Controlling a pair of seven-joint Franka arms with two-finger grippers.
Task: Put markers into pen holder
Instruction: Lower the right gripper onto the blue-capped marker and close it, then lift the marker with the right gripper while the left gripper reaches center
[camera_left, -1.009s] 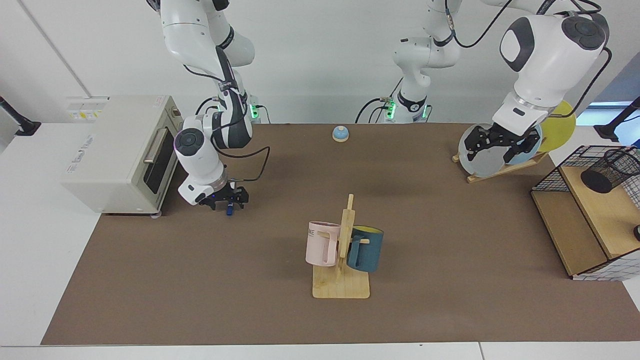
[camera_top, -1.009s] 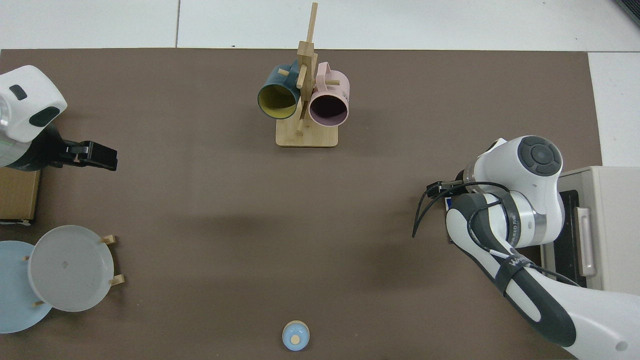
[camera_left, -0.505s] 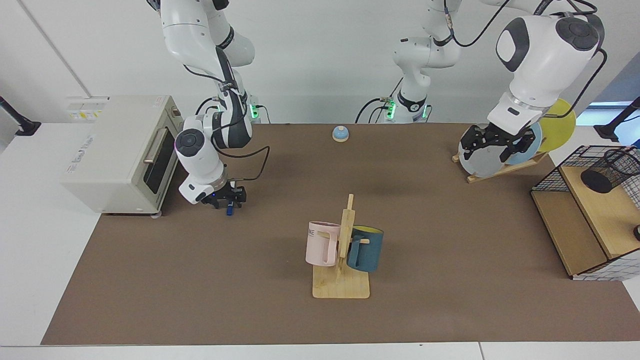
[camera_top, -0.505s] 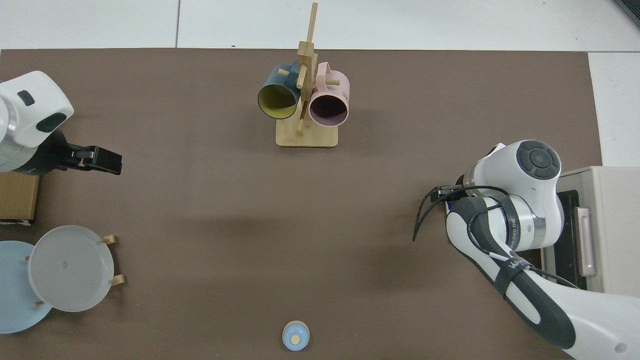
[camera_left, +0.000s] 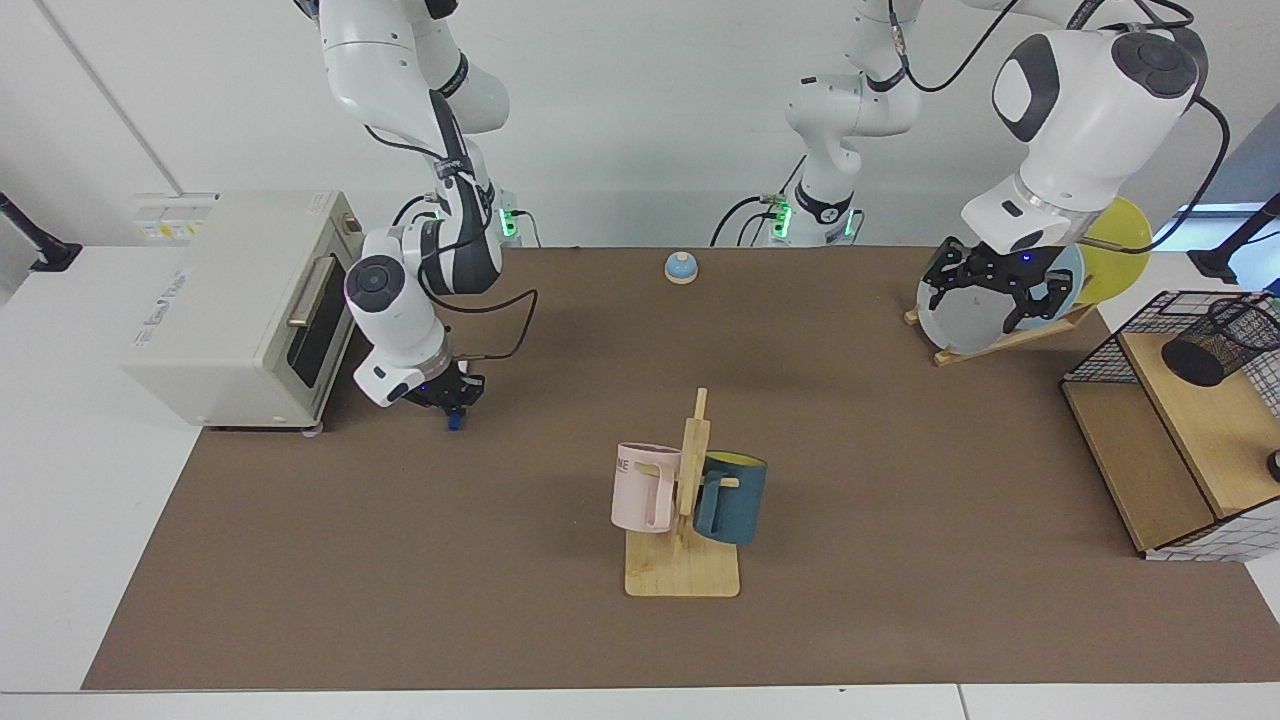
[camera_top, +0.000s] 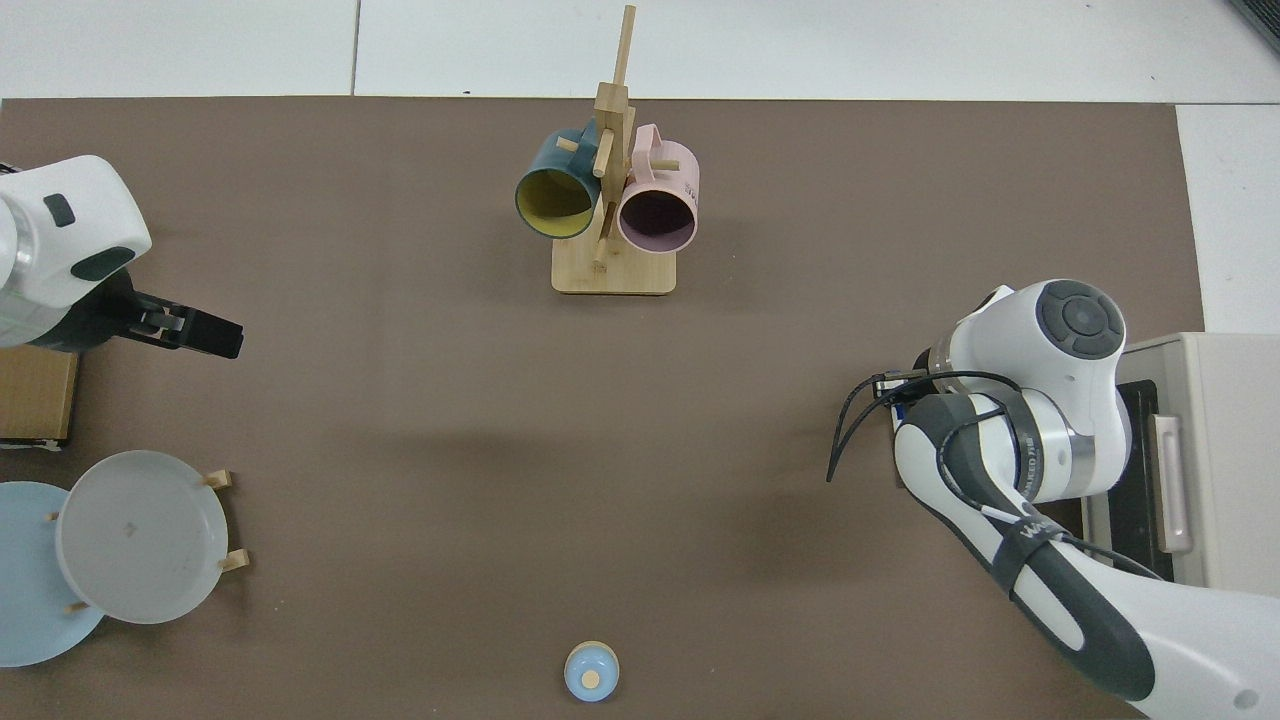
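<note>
**Right claw narrows on the marker; left claw drifts by the plates**

Since a second ago the right claw has drawn its fingers in from a wide spread to a narrow grip around the slim marker with the dark blue cap, whose blue end pokes out below, close over the brown surface. The left claw has shifted a little and hangs with fingers spread and nothing in them, in front of the grey round plate on its wooden rack.

The facing view alone shows the marker's cap and the small black wire-mesh pen holder, which stands upright on the wooden shelf of the black wire-grid rack at the far edge of the surface, well apart from the marker. From above, the right arm's white wrist covers its claw, and only a sliver of blue shows at its edge; the left claw juts out as a dark bar.

The beige toaster oven stands just beside the right claw. Between the two claws the surface lies open, save the wooden mug stand with a pink mug and a dark blue mug, and a small blue bell near the back edge.
</note>
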